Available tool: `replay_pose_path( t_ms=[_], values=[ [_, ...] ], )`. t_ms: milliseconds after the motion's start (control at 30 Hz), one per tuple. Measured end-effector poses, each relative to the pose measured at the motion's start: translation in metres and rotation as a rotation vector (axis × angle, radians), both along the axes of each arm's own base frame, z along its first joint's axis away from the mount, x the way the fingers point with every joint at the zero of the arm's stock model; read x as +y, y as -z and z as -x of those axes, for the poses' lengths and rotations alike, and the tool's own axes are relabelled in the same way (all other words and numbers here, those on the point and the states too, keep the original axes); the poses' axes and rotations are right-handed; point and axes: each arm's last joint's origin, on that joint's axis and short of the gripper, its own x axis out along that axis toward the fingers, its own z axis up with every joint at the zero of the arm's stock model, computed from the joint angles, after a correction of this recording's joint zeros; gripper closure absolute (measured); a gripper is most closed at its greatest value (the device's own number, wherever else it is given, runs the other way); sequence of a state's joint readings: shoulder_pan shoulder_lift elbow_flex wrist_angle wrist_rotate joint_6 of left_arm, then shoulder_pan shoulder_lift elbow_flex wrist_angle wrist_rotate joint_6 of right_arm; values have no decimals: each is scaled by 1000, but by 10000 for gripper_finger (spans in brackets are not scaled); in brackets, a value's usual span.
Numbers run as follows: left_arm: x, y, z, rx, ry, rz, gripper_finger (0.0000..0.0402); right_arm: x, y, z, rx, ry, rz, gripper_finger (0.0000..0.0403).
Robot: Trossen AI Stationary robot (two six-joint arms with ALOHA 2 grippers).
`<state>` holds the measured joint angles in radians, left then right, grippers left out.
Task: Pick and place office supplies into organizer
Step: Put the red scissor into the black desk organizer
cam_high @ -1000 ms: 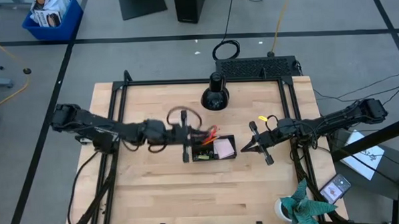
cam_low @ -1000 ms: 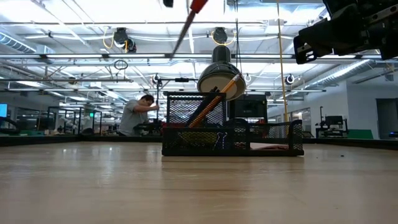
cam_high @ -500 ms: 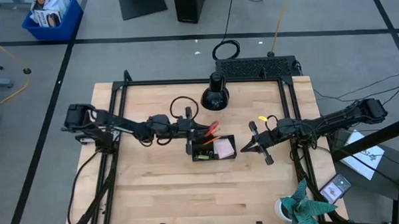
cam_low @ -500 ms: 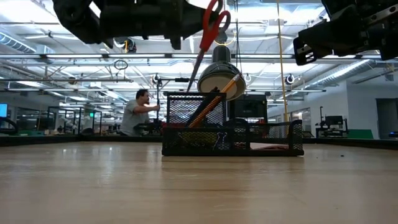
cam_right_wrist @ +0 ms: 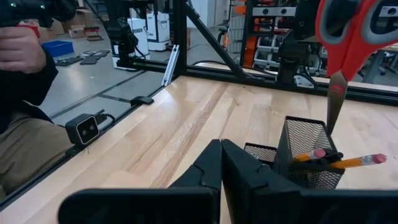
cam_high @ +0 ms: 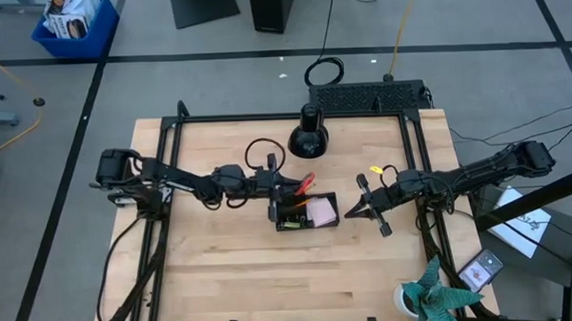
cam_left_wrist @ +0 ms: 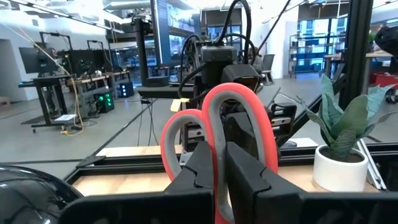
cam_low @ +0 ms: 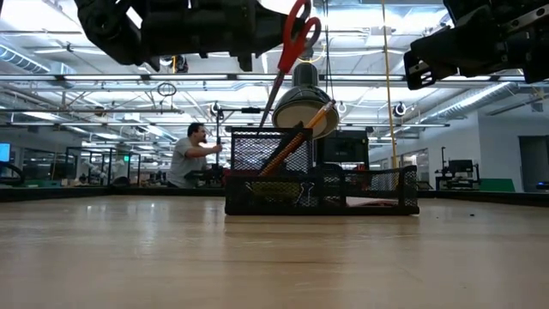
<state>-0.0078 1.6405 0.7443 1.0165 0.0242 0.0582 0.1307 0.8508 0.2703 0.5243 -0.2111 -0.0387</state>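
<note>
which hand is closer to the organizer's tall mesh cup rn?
Left. The left hand hangs above the tall mesh cup, shut on the red-handled scissors pointing down at it. The right hand waits shut, off the organizer's opposite end.

Scissors red-handled with grey inner loops; organizer black mesh; pencils orange; pad pink; table pale wood; frame black; at 12 o'clock, black cone.

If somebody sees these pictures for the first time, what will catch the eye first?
The red-handled scissors, held by the left gripper, hang point-down above the tall mesh cup of the black organizer at the table's middle. The right gripper waits shut just right of the organizer.
</note>
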Motion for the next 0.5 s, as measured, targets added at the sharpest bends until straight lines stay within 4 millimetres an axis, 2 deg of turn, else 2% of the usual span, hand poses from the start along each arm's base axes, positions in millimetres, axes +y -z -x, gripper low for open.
replay_pose_path(
  t_ms=[233, 367, 500],
  values=[
    [-2, -13, -10, 16, 53, 45, 377, 0, 0, 0, 1, 0, 1, 403],
    [-7, -25, -20, 59, 76, 51, 388, 0, 0, 0, 0, 0, 2, 403],
    [-12, -24, -21, 88, 50, 31, 390, 0, 0, 0, 1, 0, 1, 403]
  ],
)
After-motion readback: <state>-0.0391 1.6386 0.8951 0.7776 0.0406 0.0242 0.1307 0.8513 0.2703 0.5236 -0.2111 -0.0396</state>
